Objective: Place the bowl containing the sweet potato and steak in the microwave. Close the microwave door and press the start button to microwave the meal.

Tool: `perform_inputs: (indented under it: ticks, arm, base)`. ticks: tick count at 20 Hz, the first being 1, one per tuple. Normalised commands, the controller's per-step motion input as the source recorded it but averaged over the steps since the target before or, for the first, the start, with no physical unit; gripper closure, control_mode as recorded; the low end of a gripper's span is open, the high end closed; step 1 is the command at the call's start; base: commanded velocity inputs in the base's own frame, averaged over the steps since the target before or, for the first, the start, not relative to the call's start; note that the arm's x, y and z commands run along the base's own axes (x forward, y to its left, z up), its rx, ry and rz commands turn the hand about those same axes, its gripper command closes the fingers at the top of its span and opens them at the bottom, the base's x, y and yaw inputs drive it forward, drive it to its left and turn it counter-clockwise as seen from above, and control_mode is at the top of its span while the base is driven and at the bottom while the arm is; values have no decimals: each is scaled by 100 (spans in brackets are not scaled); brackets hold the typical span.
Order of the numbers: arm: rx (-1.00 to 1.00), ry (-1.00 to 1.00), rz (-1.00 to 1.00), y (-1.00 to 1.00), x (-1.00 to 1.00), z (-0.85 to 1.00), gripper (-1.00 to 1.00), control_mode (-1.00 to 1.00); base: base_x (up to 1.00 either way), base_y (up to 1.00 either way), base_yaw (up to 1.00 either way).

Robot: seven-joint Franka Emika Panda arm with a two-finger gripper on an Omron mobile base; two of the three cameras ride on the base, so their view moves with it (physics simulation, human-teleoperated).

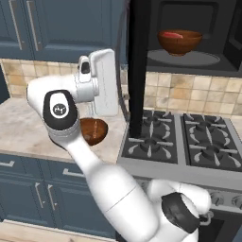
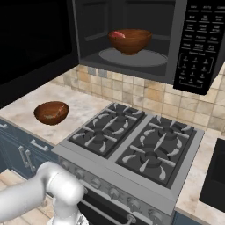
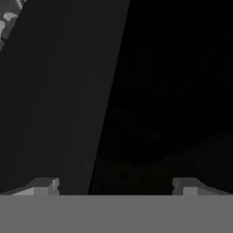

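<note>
The microwave (image 2: 127, 66) hangs open above the stove. On its turntable sits the dark wooden bowl (image 1: 179, 42) (image 2: 129, 40), with the red steak (image 1: 171, 34) (image 2: 116, 34) showing over its rim. The bowl's wall hides the sweet potato. The microwave door (image 1: 139, 71) (image 2: 35, 44) is swung wide out to the left and stands edge-on in the left base view. My gripper (image 3: 116, 185) is open with nothing between its fingers, close up against the door's black surface (image 3: 54, 91). The arm's white hand (image 1: 104, 80) sits just left of the door.
A second wooden bowl (image 1: 93, 130) (image 2: 51, 112) rests on the marble counter left of the stove (image 1: 189, 137) (image 2: 132, 140). The microwave's button panel (image 2: 197, 44) is on its right side. Blue cabinets run below the counter.
</note>
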Motion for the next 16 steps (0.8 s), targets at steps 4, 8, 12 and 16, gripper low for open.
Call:
perform_inputs:
  ticks: [4,8,12,16]
  arm:
    - [9,-10,-10,-100,-58,0,-100,-100]
    - [9,-10,-7,-100,-48,0,-100,-100]
    - [8,-7,-6,-100,-13,0,-100,-100]
    - [9,-4,-3,-98,0,0,-100,-100]
  base:
    - [0,0,0]
    - [0,0,0]
    - [0,0,0]
    - [0,0,0]
